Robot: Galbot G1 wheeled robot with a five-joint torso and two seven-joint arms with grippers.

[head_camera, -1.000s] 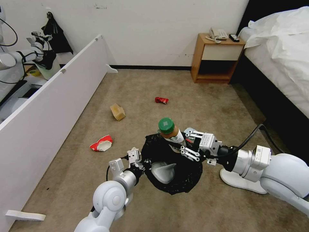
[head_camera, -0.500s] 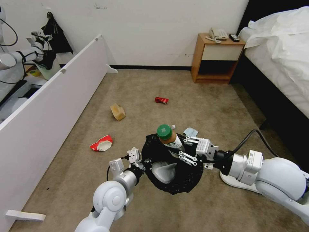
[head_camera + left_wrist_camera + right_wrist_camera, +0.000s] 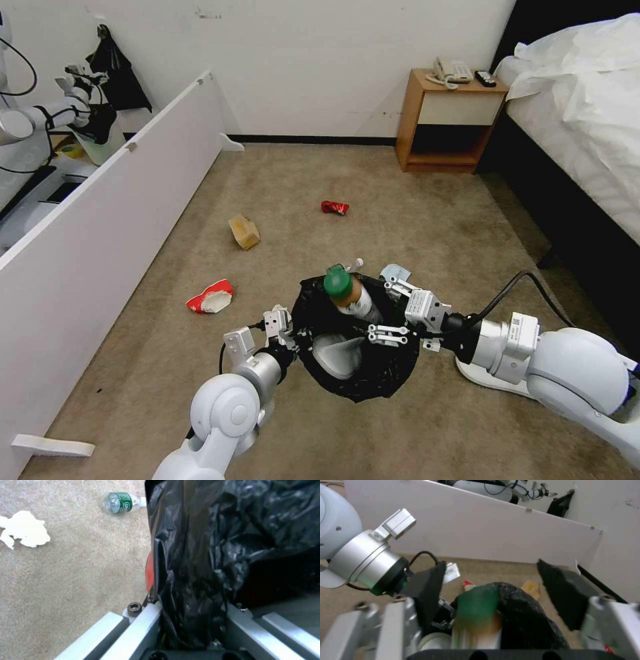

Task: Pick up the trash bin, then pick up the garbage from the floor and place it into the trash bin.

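Bin: your left claw is clamped on the rim of the trash bin, holding it up off the carpet.
Bottle: the green-capped bottle sits tilted inside the bin's mouth.
Right claw: your right claw is spread wide letting go of the bottle, over the far rim.
Do it well: keep the bin level.
Room: open carpet ahead; bed close on your right, white board on your left.

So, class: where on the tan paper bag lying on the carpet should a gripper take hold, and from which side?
Grip the tan paper bag across its narrower width, coming straight down from above: it lies flat on open carpet with clear space around it, so nothing likely blocks the fingers.
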